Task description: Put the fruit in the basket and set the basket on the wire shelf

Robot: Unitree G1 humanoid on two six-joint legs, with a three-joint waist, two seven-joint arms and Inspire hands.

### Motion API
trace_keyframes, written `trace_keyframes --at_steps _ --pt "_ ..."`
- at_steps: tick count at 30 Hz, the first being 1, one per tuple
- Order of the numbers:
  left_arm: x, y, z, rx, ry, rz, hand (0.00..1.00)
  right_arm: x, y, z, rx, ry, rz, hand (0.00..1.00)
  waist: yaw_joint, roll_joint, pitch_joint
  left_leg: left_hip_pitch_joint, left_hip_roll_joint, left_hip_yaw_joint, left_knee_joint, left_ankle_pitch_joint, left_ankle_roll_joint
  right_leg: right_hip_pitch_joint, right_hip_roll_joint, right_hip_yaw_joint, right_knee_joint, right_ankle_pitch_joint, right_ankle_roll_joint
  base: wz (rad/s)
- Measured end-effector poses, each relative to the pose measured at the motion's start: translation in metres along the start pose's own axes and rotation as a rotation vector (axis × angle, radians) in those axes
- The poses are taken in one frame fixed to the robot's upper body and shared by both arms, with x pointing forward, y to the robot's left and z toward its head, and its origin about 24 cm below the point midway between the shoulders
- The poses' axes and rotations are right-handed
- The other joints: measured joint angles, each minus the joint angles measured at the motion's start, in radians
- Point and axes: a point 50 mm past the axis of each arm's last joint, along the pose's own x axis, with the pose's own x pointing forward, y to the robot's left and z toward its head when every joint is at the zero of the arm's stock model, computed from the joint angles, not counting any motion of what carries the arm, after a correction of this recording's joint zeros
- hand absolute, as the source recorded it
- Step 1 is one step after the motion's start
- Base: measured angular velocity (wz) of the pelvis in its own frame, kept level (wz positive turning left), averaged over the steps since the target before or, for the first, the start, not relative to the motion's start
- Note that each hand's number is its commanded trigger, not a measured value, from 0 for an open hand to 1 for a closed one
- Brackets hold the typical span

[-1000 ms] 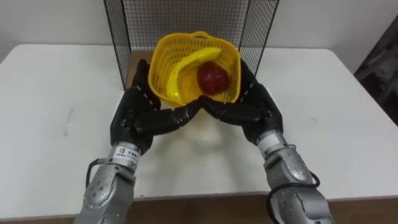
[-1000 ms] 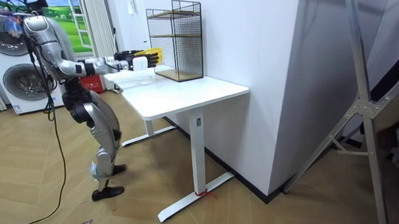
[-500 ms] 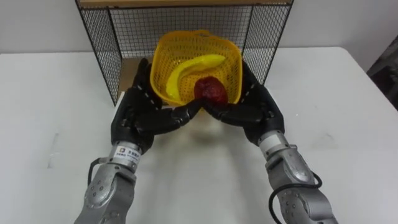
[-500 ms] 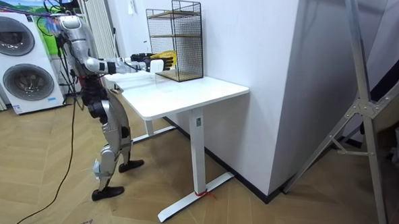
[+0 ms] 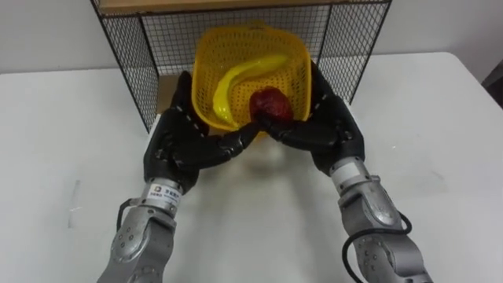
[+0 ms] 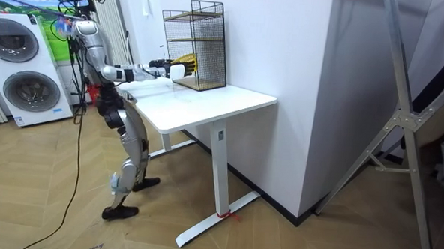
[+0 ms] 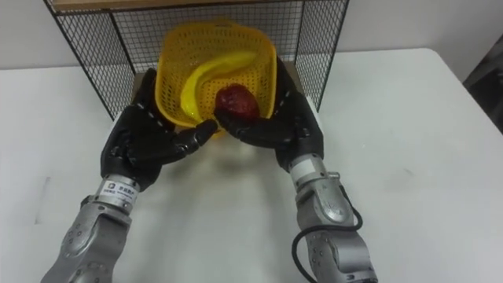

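Both my hands hold a yellow mesh basket (image 5: pixel 236 43) tilted toward me, at the mouth of the black wire shelf's (image 5: pixel 134 67) lower compartment. A banana (image 5: pixel 236 79) and a dark red fruit (image 5: pixel 269 104) lie inside it. My left hand (image 5: pixel 177 145) cups the basket's left side, thumb curled under its front. My right hand (image 5: pixel 330 134) cups the right side, its thumb over the front rim by the red fruit. In the room view I stand upright at the table's end with both arms stretched toward the wire shelf (image 6: pixel 195 44).
The shelf stands at the back of a white table (image 5: pixel 63 157) against the wall, with a wooden board as its upper level (image 5: pixel 236 4). Bare tabletop lies on both sides of my arms. Two washing machines (image 6: pixel 25 71) stand behind me in the room view.
I have stepped closer to the table and straightened. The basket has moved forward, its far rim now inside the shelf's opening. Both hands keep their hold.
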Motion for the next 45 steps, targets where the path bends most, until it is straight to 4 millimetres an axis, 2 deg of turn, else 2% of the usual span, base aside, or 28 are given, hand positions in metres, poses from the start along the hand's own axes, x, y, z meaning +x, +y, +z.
trace_keyframes --at_steps 1,3,4,6,8,9,12,14,15,16,17,19,22,27,31,34,41,45 --pt "0.000 0.000 0.000 0.000 0.000 -0.001 0.00 0.000 0.000 0.000 -0.001 -0.001 -0.002 0.00 -0.004 -0.002 -0.0011 0.005 -0.009 0.004 0.001 -0.004 0.007 -0.016 -0.010 0.003 0.046 0.008 0.006 0.10" --pt "0.000 -0.001 0.000 0.002 0.001 -0.002 0.00 0.000 0.000 0.000 -0.022 -0.003 -0.001 0.00 -0.012 0.000 -0.0001 0.029 -0.037 0.004 0.006 -0.021 0.032 -0.078 -0.042 0.027 0.194 0.076 0.002 0.08" --pt "0.000 0.000 0.000 0.002 0.000 0.000 0.00 0.000 0.000 -0.001 -0.023 -0.001 -0.002 0.00 -0.012 0.002 0.0007 0.046 -0.039 0.005 0.002 -0.027 0.040 -0.096 -0.040 0.049 0.233 0.120 -0.001 0.00" --pt "0.000 0.001 0.001 0.004 -0.002 0.004 0.00 0.000 0.002 -0.001 -0.026 0.000 0.000 0.00 -0.009 0.004 0.0003 0.066 -0.037 0.001 -0.006 -0.035 0.049 -0.107 -0.034 0.057 0.256 0.156 0.000 -0.12" --pt "0.000 0.001 0.001 0.004 -0.002 0.009 0.00 0.000 0.001 -0.001 -0.028 0.000 0.000 0.00 -0.004 0.009 0.0036 0.077 -0.029 0.001 -0.014 -0.042 0.054 -0.116 -0.025 0.061 0.236 0.111 0.004 -0.10" --pt "0.000 0.001 0.001 0.004 -0.003 0.013 0.00 -0.001 0.000 -0.001 -0.030 0.004 0.000 0.00 -0.007 0.014 0.0066 0.086 -0.022 0.002 -0.024 -0.041 0.057 -0.124 -0.012 0.052 0.186 0.080 0.006 0.00" --pt "0.003 -0.001 0.002 0.009 -0.008 0.008 0.00 0.000 -0.001 -0.001 -0.035 0.003 -0.003 0.00 -0.005 0.016 0.0099 0.096 -0.016 0.004 -0.041 -0.039 0.062 -0.140 0.016 0.050 0.000 0.060 0.004 0.00" --pt "0.004 -0.001 0.003 0.011 -0.011 0.010 0.00 0.000 -0.001 -0.001 -0.035 0.003 -0.003 0.00 -0.001 0.016 0.0099 0.097 -0.015 0.013 -0.040 -0.039 0.061 -0.124 0.039 0.055 -0.150 0.098 -0.003 -0.07" --pt "0.004 -0.001 0.000 0.005 -0.002 0.014 0.00 0.000 -0.001 -0.002 -0.031 0.008 -0.006 0.00 -0.003 0.029 0.0103 0.104 -0.008 0.012 -0.042 -0.038 0.059 -0.104 0.058 0.065 -0.207 0.138 0.018 -0.15" --pt "0.003 0.000 -0.002 0.005 0.010 0.018 0.00 -0.001 -0.002 -0.005 -0.031 0.022 -0.011 0.00 0.003 0.042 0.0051 0.114 0.005 0.011 -0.054 -0.036 0.053 -0.084 0.073 0.059 -0.246 0.162 0.013 -0.16" --pt "0.003 0.001 -0.002 0.008 0.010 0.019 0.00 -0.001 -0.002 -0.005 -0.030 0.025 -0.012 0.00 0.003 0.042 0.0045 0.118 0.008 0.009 -0.062 -0.035 0.047 -0.074 0.075 0.053 -0.260 0.172 0.010 -0.16" --pt "0.003 0.002 -0.001 0.014 0.010 0.020 0.00 0.000 -0.001 -0.006 -0.023 0.026 -0.011 0.00 -0.003 0.033 -0.0024 0.123 0.021 0.007 -0.072 -0.031 0.034 -0.065 0.090 0.042 -0.294 0.194 0.001 -0.05" --pt "0.004 0.002 0.000 0.016 0.011 0.019 0.00 0.000 0.000 -0.006 -0.020 0.024 -0.010 0.00 -0.007 0.033 -0.0102 0.126 0.036 0.002 -0.072 -0.031 0.026 -0.043 0.103 0.019 -0.320 0.211 -0.009 0.00" --pt "0.004 0.002 0.000 0.018 0.011 0.016 0.00 0.001 0.000 -0.005 -0.022 0.023 -0.010 0.00 -0.016 0.034 -0.0111 0.146 0.040 -0.010 -0.088 -0.026 0.018 -0.016 0.108 -0.005 -0.348 0.216 -0.013 0.07" --pt "0.005 0.003 0.001 0.033 0.014 0.012 0.00 0.002 0.000 -0.004 -0.022 0.024 -0.010 0.00 -0.019 0.037 -0.0090 0.149 0.044 -0.011 -0.102 -0.016 0.018 -0.002 0.116 -0.004 -0.373 0.227 -0.017 0.00" --pt "0.005 0.004 0.000 0.046 0.031 0.013 0.00 0.002 0.000 -0.005 -0.022 0.027 -0.011 0.00 -0.020 0.038 -0.0077 0.169 0.048 -0.011 -0.132 -0.002 0.012 0.026 0.126 -0.006 -0.420 0.250 -0.023 0.00" --pt "0.004 0.008 -0.004 0.050 0.060 0.018 0.00 0.001 -0.003 -0.008 -0.034 0.048 -0.023 0.00 -0.032 0.045 -0.0035 0.187 0.051 -0.016 -0.151 0.005 -0.002 0.047 0.133 -0.008 -0.439 0.257 -0.029 0.00" --pt "0.012 0.013 -0.014 0.038 0.116 0.044 0.00 0.003 -0.008 -0.008 -0.026 0.063 -0.048 0.00 -0.030 0.046 -0.0034 0.187 0.052 -0.020 -0.169 0.018 -0.005 0.045 0.136 -0.013 -0.455 0.263 -0.034 0.00"
